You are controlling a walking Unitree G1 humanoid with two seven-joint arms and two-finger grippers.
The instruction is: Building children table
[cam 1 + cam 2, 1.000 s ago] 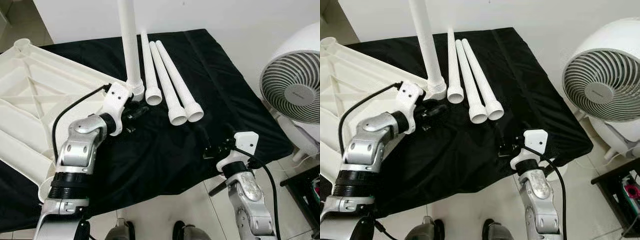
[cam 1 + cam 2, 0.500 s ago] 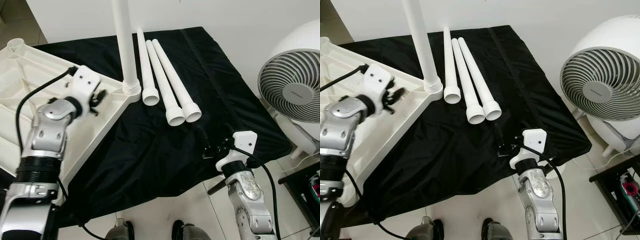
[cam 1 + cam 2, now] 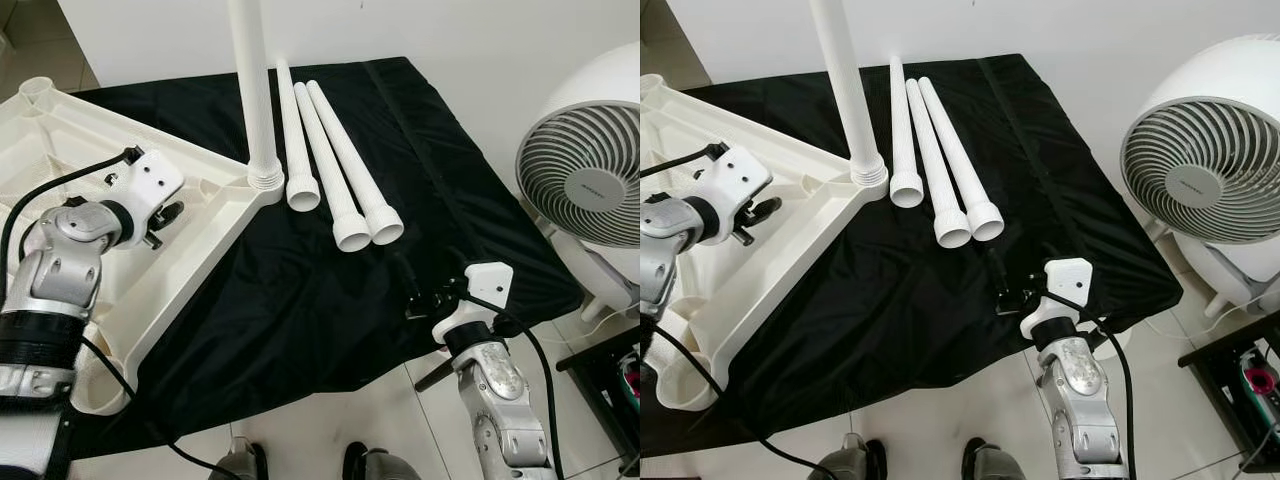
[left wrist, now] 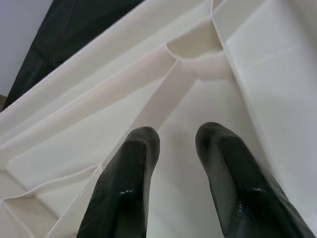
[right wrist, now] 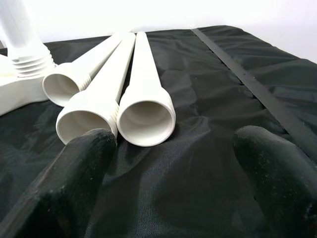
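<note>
The white plastic table top point(image 3: 60, 160) lies upside down on the left of the black cloth. One white leg point(image 3: 250, 90) stands upright in its right corner socket. Three loose white legs point(image 3: 325, 160) lie side by side on the cloth, open ends toward me point(image 5: 143, 116). My left gripper point(image 3: 165, 222) hovers over the top's ribbed underside point(image 4: 163, 94), fingers point(image 4: 133, 163) a little apart and holding nothing. My right gripper point(image 3: 416, 318) is at the cloth's front right edge, wide open point(image 5: 173, 136) and pointing at the loose legs from a short distance.
A white floor fan point(image 3: 590, 170) stands close on the right. The black cloth point(image 3: 420, 130) covers a low surface against a white wall. A dark stand point(image 3: 610, 385) is on the floor at the lower right. My feet are on pale tiles below the front edge.
My left arm has swung left, from the base of the upright leg to above the table top's underside. The right arm has stayed put. The camera shifted slightly.
</note>
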